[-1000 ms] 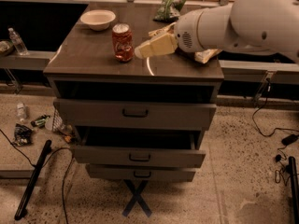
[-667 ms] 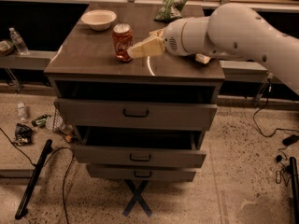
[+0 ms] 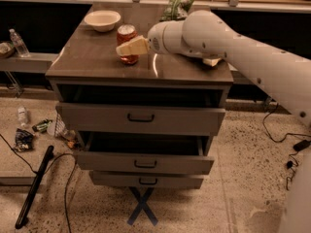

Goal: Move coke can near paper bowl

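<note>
The coke can, red with a silver top, stands upright on the dark cabinet top, left of centre. The paper bowl, shallow and off-white, sits at the back left corner, a short way behind and left of the can. My gripper, cream-coloured at the end of the white arm, reaches in from the right. It overlaps the front middle of the can and hides part of its label. I cannot tell whether it touches the can.
A green chip bag lies at the back of the cabinet top. A pale object shows under the arm. Two drawers below stand partly open. A water bottle stands on the left shelf. Litter and a black rod lie on the floor.
The arm has swung left, bringing the gripper from right of the can to in front of it. The can and the bowl have not moved.
</note>
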Controlling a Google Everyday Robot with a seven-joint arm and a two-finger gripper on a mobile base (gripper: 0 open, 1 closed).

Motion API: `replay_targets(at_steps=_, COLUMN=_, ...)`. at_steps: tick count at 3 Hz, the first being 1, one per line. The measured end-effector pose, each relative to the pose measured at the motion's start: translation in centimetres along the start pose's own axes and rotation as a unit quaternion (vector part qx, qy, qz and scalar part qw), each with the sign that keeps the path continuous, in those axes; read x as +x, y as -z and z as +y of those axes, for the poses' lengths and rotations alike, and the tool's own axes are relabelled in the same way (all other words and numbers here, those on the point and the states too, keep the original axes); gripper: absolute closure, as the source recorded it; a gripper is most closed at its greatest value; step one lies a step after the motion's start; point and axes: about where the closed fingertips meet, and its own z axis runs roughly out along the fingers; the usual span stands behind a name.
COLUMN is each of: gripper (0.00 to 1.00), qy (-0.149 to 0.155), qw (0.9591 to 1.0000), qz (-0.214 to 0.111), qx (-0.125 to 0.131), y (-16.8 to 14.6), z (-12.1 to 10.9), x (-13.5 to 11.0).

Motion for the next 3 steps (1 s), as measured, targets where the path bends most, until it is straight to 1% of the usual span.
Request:
replay_targets(at_steps=1, gripper=0.18, qy=-0.012, qw=0.9997, qz=0.003, qx=-0.023, y=-2.9, z=0.3, x=0.6)
replay_targets(at_steps=2, gripper=0.41, qy=-0.023, qw=0.9989, qz=0.015, qx=-0.038, y=-4.5, z=0.7, x=1.5)
replay_targets(at_steps=3, gripper=0.72, qy=-0.014, qw=0.9989, qz=0.02, qx=-0.041, y=-5.6, z=-0.3, x=1.1)
